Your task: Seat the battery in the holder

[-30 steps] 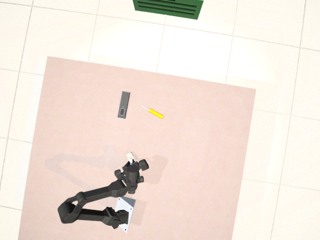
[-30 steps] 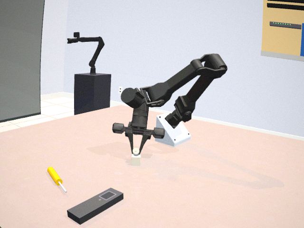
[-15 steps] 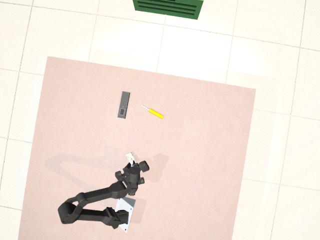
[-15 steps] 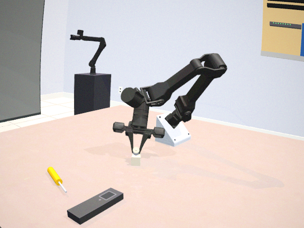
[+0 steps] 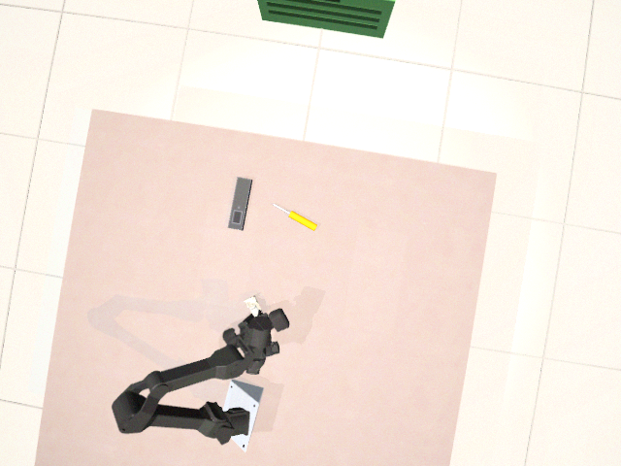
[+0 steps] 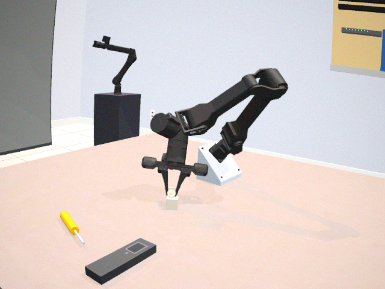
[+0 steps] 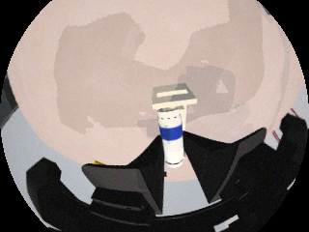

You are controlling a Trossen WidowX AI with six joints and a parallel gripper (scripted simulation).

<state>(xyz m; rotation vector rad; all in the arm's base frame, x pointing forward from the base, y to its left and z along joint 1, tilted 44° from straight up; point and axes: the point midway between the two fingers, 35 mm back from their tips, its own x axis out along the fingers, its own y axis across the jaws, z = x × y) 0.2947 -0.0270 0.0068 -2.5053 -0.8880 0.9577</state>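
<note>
Jaws of the black parallel gripper [image 6: 171,193] are closed on the white cylindrical battery with a blue band [image 7: 172,143]; we note that the two fingers [image 6: 164,182] converge downward and clamp it near their tips. In the wrist view the battery runs lengthwise away from the camera, its far end reaching the small cream-coloured rectangular holder [image 7: 174,97]. In the exterior view we see the round end of the battery [image 6: 171,192] at the top edge of the holder [image 6: 171,203], which stands on the pale pink surface [image 6: 280,236]. We cannot tell from any view whether the battery lies level in the holder or which end faces the spring.

The black six-joint arm [image 6: 230,96] is folded at the elbow and rises from the white wedge-shaped base [image 6: 222,172], with the wrist pointing straight down over the holder. In the top view the holder [image 5: 251,304] shows just beyond the wrist.

Well apart from the holder, a yellow-handled screwdriver with a thin white shaft [image 6: 70,226] and a flat dark grey rectangular remote-like slab [image 6: 121,259] lie on the surface, near each other but not touching.
</note>
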